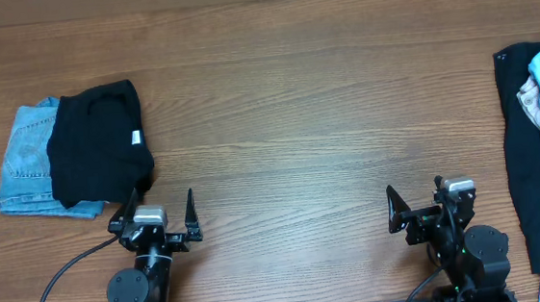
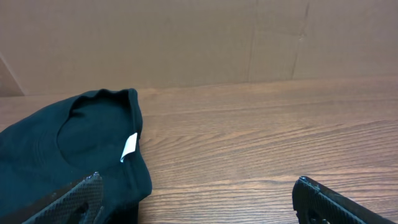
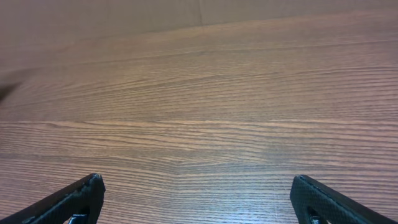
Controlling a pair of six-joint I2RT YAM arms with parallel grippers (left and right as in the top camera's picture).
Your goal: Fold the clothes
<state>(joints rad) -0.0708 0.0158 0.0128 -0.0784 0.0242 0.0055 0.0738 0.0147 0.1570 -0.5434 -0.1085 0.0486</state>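
Lying folded: black garment point(image 1: 96, 145) | just beside left claw point(image 1: 163, 203) | claw spread

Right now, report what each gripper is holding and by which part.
Nothing is held. The left gripper is open beside the black garment, the right gripper open over the table; nothing lies between either pair of fingers.
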